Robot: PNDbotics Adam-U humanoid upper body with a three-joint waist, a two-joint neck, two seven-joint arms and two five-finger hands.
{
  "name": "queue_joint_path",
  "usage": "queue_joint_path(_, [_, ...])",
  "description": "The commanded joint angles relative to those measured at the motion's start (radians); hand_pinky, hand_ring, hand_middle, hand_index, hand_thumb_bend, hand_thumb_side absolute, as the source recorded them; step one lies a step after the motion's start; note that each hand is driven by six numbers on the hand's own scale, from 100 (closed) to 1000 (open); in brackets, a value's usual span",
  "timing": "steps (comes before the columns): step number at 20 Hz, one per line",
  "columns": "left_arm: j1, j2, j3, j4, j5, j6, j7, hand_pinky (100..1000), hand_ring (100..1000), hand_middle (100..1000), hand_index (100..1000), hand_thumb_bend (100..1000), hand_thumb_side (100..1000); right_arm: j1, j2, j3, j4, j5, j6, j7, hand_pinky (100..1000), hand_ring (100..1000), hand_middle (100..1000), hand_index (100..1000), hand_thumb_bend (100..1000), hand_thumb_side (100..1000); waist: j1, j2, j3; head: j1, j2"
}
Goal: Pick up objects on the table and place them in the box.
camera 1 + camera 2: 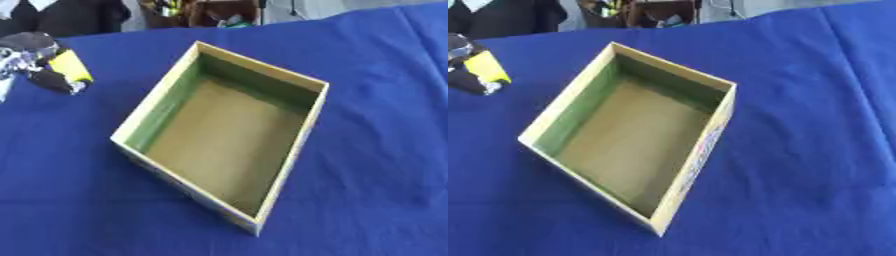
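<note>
One yellow item (pixel 70 66) sits in the left hand (pixel 39 62) at the far-left desk (pixel 376 150) edge, fingers curled round it. It looks light and rigid; hold its sides. Box (pixel 302 140) stands empty nearby.

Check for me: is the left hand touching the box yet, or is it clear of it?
Apart. In the left eye view the left hand, curled round a yellow object, sits at the left edge, with blue cloth showing between it and the box.

Box (pixel 229 131) mid-table (pixel 376 100), left hand (pixel 39 62) with an object (pixel 70 66) beyond its left wall.
</note>
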Motion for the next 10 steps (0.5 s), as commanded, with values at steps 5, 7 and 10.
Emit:
queue_joint_path(5, [-0.022,0.036,-0.027,-0.09,-0.068,-0.014,0.03,206,322,427,625,100,461,0.001,-0.006,-0.006,-0.015,-0.013,-0.001,0.002,702,708,663,745,100,507,-0.008,-0.064,0.02,-0.013,0.019])
queue_joint_path(7, [-0.022,0.037,-0.043,-0.13,-0.06,-0.028,0.033,201,323,426,618,100,455,0.002,-0.004,-0.007,-0.015,-0.015,-0.001,0.002,702,705,663,745,100,508,-0.01,-0.075,0.026,-0.02,0.025])
queue_joint_path(10, [-0.028,0.031,-0.079,-0.204,-0.037,-0.046,0.018,211,332,435,622,100,454,0.004,-0.003,-0.007,-0.015,-0.018,-0.001,0.005,701,705,664,745,100,507,-0.015,-0.093,0.038,-0.029,0.043])
